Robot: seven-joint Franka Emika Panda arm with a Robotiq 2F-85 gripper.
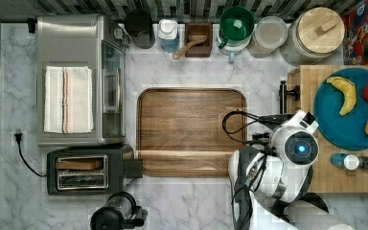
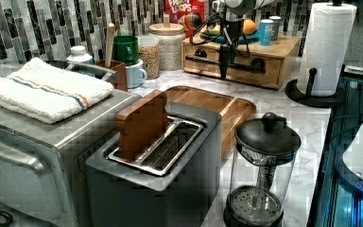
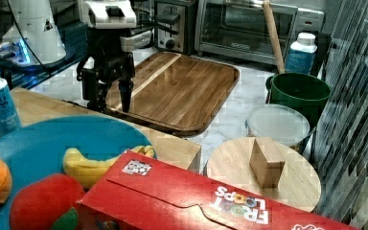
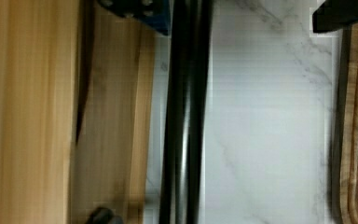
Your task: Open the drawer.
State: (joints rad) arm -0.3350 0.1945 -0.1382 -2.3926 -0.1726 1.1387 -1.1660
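A: Light bamboo drawer (image 2: 238, 64), black bar handle (image 2: 231, 63) across its front, set in the wooden cabinet (image 2: 283, 47) at the top view's 3 o'clock. Looks shut or barely cracked.

B: Step?

A: Reaching for the grasp, I judge. Gripper (image 3: 109, 98) points down at the handle. In the wrist view the bar (image 4: 186, 121) runs between one blue-padded finger (image 4: 140, 11) by the wood front and one dark finger (image 4: 342, 16) over the marble. Fingers spread wide, holding nothing.

B: Next move?

A: Probably drop a little so the pads flank the bar, close on it, then pull straight out toward the tray (image 1: 191, 132), at the top view's 9 o'clock from the handle. Pull has to stay level or the grip may slip off the round bar.

B: Surface?

A: White marble counter (image 1: 182, 206). Dark wood tray mid-counter, little gap between it and the drawer front, so travel may be limited.

B: Room?

A: Kitchen. Toaster oven (image 1: 79, 79) with towel (image 1: 68, 99) at the top view's 9, toaster (image 1: 88, 168) at 8, jars and green mug (image 1: 236, 24) along 12, tiled backsplash (image 2: 38, 28). Blue plate (image 1: 347, 108) with fruit on the cabinet.
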